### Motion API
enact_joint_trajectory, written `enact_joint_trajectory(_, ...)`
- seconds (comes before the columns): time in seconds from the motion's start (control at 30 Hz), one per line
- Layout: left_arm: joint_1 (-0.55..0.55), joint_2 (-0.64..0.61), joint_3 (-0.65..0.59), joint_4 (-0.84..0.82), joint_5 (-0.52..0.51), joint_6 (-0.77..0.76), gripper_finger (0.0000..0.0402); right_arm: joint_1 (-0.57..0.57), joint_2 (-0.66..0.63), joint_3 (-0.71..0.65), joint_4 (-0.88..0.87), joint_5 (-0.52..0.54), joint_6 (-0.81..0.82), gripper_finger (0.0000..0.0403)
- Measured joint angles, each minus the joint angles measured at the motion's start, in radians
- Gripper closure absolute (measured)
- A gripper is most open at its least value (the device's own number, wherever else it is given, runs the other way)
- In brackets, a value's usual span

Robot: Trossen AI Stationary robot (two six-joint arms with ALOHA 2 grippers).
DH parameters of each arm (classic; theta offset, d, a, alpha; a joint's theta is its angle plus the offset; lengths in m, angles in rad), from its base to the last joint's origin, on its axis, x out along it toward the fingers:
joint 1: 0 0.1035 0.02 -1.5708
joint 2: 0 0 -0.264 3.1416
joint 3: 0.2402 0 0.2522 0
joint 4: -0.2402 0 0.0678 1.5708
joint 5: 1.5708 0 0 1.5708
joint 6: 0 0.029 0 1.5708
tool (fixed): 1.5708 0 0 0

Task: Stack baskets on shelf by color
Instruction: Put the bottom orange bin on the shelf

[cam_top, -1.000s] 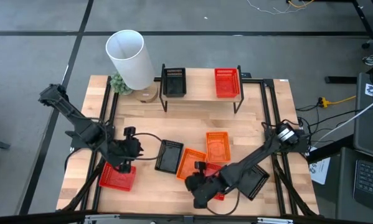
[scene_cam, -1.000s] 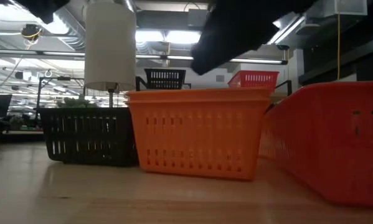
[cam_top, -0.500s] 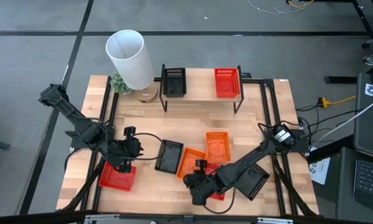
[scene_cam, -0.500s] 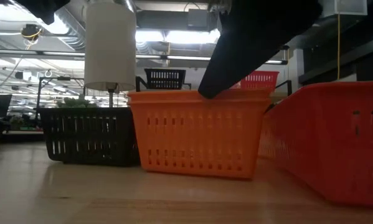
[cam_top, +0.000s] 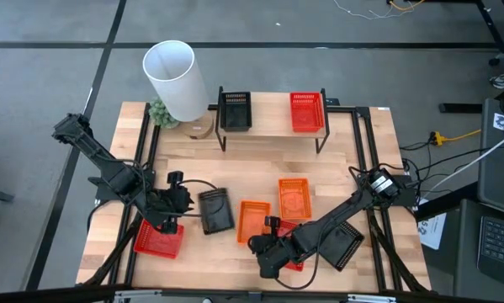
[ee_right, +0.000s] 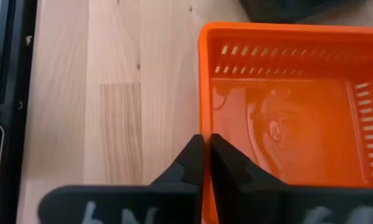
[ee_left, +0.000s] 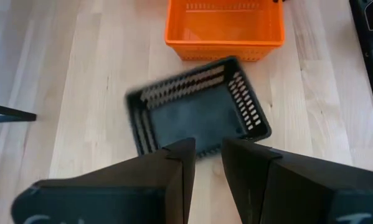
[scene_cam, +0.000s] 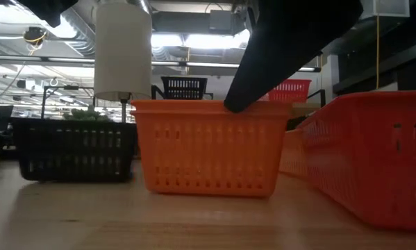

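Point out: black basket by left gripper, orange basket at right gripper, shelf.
black basket (ee_left: 195, 118), left wrist view, its floor.
orange basket (ee_right: 286, 134), right wrist view, its floor.
shelf (cam_top: 270, 118), high view, bare board.

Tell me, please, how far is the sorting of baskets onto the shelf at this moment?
Done: only one black basket and one red basket stand on the shelf. In hand: the right hand pinches the rim of an orange basket; the left hand is at a black basket on the table. Left: these two, the other loose baskets, and all stacking.
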Motion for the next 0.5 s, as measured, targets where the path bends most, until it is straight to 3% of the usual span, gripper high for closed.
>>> enact_joint_trajectory(0.27, 0.000, 0.000, 0.000, 0.000, 0.000, 0.000, 0.0330, 0.000, -0.002, 0.015, -0.005, 0.008, 0.023, 0.0399)
enact_joint_trajectory(0.5, 0.000, 0.000, 0.000, 0.000, 0.000, 0.000, 0.0330, 0.003, -0.008, 0.170, -0.141, 0.074, -0.030, 0.0402)
